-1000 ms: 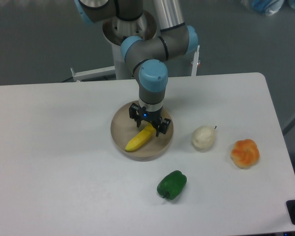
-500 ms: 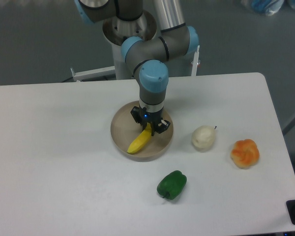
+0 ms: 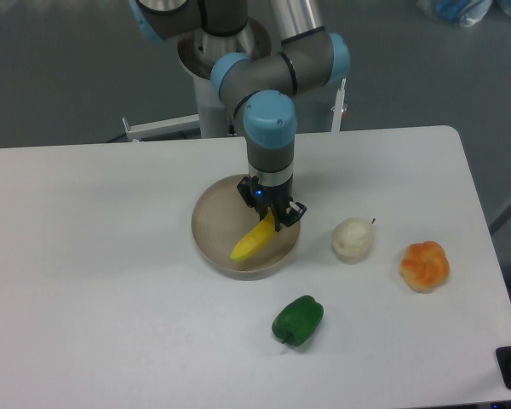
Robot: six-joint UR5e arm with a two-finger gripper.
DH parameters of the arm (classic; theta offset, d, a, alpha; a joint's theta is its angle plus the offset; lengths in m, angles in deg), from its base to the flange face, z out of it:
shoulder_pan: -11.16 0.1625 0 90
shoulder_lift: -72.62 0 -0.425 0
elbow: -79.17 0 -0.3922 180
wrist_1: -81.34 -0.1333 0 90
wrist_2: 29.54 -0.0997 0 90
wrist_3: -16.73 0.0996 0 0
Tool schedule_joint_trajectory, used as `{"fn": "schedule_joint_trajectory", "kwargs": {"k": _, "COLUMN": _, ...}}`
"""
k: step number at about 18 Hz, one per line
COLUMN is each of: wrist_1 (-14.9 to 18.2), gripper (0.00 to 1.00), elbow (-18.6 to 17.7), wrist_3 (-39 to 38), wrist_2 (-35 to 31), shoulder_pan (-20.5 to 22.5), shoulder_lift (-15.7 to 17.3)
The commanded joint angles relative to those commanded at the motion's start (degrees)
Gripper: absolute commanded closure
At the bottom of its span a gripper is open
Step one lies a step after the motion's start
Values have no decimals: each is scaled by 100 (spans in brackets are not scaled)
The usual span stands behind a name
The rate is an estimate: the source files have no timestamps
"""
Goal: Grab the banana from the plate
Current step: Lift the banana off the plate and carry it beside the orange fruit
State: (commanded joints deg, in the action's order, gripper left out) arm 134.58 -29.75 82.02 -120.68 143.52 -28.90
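Observation:
The yellow banana (image 3: 252, 242) hangs tilted over the beige round plate (image 3: 213, 228), its upper end clamped in my gripper (image 3: 274, 218). Its lower end points down to the left over the plate's front part; I cannot tell whether that tip still touches the plate. The gripper is shut on the banana's upper end, above the plate's right half. The arm comes down from the base behind the table.
A whitish round fruit (image 3: 353, 239) lies just right of the plate. An orange pumpkin-like item (image 3: 424, 265) lies further right. A green bell pepper (image 3: 297, 320) lies in front of the plate. The robot base (image 3: 221, 51) stands behind the table.
The gripper closed on the banana's upper end, then rose and shifted slightly right; the banana has tilted up with it, its lower tip trailing.

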Motion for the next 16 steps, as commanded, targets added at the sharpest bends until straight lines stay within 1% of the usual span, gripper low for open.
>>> {"fn": "schedule_joint_trajectory", "kwargs": {"k": 2, "wrist_1": 361, "gripper": 72, "elbow": 448, "wrist_3": 271, "wrist_2": 18, "shoulder_pan": 176, "shoulder_lift": 0}}
{"fn": "schedule_joint_trajectory", "kwargs": {"k": 3, "wrist_1": 415, "gripper": 72, "elbow": 668, "wrist_3": 456, "wrist_2": 35, "shoulder_pan": 246, "shoulder_lift": -35}}
{"fn": "schedule_joint_trajectory", "kwargs": {"k": 4, "wrist_1": 424, "gripper": 72, "elbow": 940, "wrist_3": 597, "wrist_2": 61, "shoulder_pan": 308, "shoulder_lift": -122}}
{"fn": "schedule_joint_trajectory", "kwargs": {"k": 6, "wrist_1": 424, "gripper": 72, "elbow": 1275, "wrist_3": 695, "wrist_2": 70, "shoulder_pan": 335, "shoulder_lift": -342}}
{"fn": "schedule_joint_trajectory", "kwargs": {"k": 9, "wrist_1": 442, "gripper": 72, "elbow": 1881, "wrist_3": 704, "wrist_2": 53, "shoulder_pan": 344, "shoulder_lift": -684}}
{"fn": "schedule_joint_trajectory", "kwargs": {"k": 10, "wrist_1": 442, "gripper": 72, "elbow": 2022, "wrist_3": 713, "wrist_2": 53, "shoulder_pan": 344, "shoulder_lift": -790}}
{"fn": "schedule_joint_trajectory", "kwargs": {"k": 13, "wrist_1": 442, "gripper": 72, "elbow": 2295, "wrist_3": 704, "wrist_2": 44, "shoulder_pan": 361, "shoulder_lift": -1027}}
{"fn": "schedule_joint_trajectory", "kwargs": {"k": 16, "wrist_1": 442, "gripper": 72, "elbow": 2410, "wrist_3": 713, "wrist_2": 26, "shoulder_pan": 370, "shoulder_lift": -1169}}
